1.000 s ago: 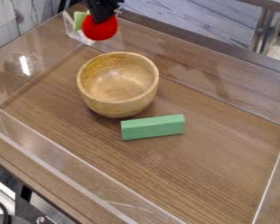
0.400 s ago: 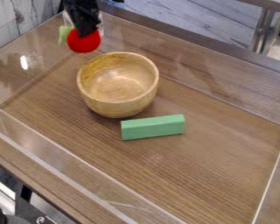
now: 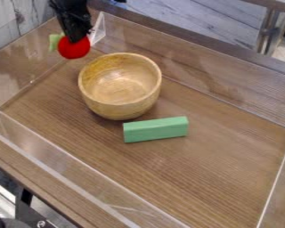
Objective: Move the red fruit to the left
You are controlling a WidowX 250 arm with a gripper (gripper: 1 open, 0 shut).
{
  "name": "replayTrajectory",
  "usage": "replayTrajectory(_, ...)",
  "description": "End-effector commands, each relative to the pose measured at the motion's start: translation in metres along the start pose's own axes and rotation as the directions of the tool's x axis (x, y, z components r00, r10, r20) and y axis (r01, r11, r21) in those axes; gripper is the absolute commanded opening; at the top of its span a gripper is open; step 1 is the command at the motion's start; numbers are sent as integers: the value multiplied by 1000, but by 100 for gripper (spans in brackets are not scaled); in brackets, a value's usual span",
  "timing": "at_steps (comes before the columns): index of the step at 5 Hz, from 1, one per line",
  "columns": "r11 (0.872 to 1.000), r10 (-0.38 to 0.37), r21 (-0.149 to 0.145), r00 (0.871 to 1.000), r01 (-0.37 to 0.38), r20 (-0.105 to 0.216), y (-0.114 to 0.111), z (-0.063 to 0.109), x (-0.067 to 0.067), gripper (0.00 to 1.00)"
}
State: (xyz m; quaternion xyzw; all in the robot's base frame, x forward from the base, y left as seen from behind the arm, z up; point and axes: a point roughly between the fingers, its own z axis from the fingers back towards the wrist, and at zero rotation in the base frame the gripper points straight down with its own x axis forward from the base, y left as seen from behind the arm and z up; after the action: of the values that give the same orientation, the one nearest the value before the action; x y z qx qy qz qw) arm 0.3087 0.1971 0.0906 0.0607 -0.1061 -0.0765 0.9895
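The red fruit (image 3: 71,48) is small, round and matte, with a light green leafy bit at its left. It hangs at the upper left, over the far left part of the table, left of and behind the wooden bowl. My black gripper (image 3: 72,32) comes down onto its top and is shut on it. The fingertips are hidden against the fruit.
A round wooden bowl (image 3: 120,85) sits in the middle of the wooden table (image 3: 216,169). A green rectangular block (image 3: 156,130) lies just in front of it to the right. Clear plastic walls (image 3: 26,142) edge the table.
The gripper has carried the red fruit leftward and slightly lower, from behind the bowl's far rim to its upper left.
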Motion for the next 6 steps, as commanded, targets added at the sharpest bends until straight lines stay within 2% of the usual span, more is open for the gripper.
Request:
replayTrajectory(1,1000,3,23,999,-4,40,19,-3,8,0)
replayTrajectory(2,1000,0,7,999,0,40,21,-19,8,0)
replayTrajectory(4,998,-28,-47,998,31,54,3,-11,23,0)
replayTrajectory(5,998,23,-62,998,-20,50,19,-21,29,0)
replayTrajectory(6,994,74,-78,996,-71,42,24,-30,35,0)
